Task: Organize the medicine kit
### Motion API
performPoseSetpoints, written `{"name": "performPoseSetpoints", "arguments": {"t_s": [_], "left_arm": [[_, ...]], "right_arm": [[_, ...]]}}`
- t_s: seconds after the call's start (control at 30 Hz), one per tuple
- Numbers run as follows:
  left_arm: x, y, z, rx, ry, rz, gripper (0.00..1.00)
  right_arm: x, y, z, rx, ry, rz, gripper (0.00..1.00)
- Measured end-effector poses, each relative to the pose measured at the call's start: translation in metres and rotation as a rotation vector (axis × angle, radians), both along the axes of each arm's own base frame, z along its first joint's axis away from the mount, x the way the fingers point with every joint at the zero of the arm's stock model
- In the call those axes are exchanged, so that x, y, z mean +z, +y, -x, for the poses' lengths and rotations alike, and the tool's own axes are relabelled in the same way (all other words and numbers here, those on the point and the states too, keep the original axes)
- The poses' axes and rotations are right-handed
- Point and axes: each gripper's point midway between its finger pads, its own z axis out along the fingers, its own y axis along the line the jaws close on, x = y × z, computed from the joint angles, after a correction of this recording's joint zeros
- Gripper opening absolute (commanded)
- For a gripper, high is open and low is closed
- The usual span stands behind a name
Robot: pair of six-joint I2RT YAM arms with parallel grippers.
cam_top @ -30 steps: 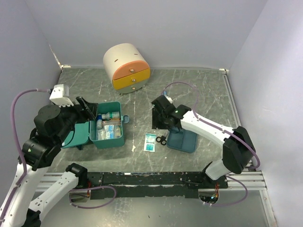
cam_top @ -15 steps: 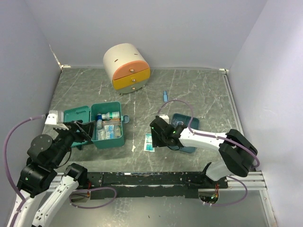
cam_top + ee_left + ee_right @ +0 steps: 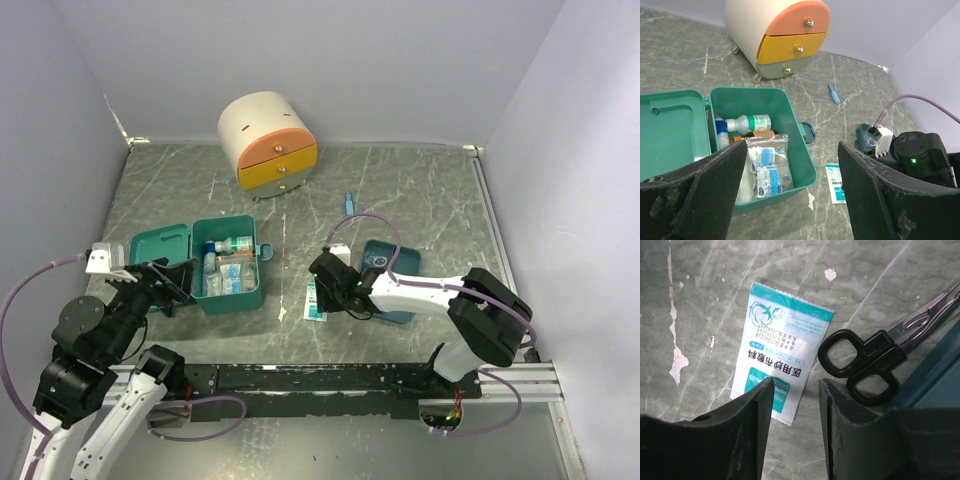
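Your right gripper (image 3: 794,390) sits over the flat white-and-teal sachet (image 3: 782,360). On its right side, black-handled scissors (image 3: 865,360) lie just beside it, against the dark-blue plastic tray (image 3: 400,262). On its left, the marble table (image 3: 290,285) is bare up to the teal-green rectangular plastic medicine kit (image 3: 790,107). The kit's lid lies flat, so you can reach in from above. Bottles and bags fill it, and a bottle lies across the far end.

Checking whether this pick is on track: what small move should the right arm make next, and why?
Probably lower the right gripper onto the dressing packet and close. Its jaws stand open over the packet's edge, holding nothing; the packet lies flat on the table beside the scissors, outside the open medicine kit.
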Motion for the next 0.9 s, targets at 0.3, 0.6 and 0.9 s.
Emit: {"name": "performPoseSetpoints", "arguments": {"t_s": [0.3,0.6,0.9], "left_arm": [[-0.003,0.005,-0.001,0.032,0.015,0.008,0.85],[-0.002,0.006,0.001,0.031,0.005,0.013,0.85],[-0.003,0.005,0.000,0.031,0.012,0.010,0.85]], "right_arm": [[-0.002,0.008,-0.015,-0.016,-0.054,0.061,0.27],[-0.003,0.018,-0.025,-0.013,-0.080,0.086,0.00],[0.004,0.013,-0.023,-0.012,-0.088,0.099,0.00]]}}
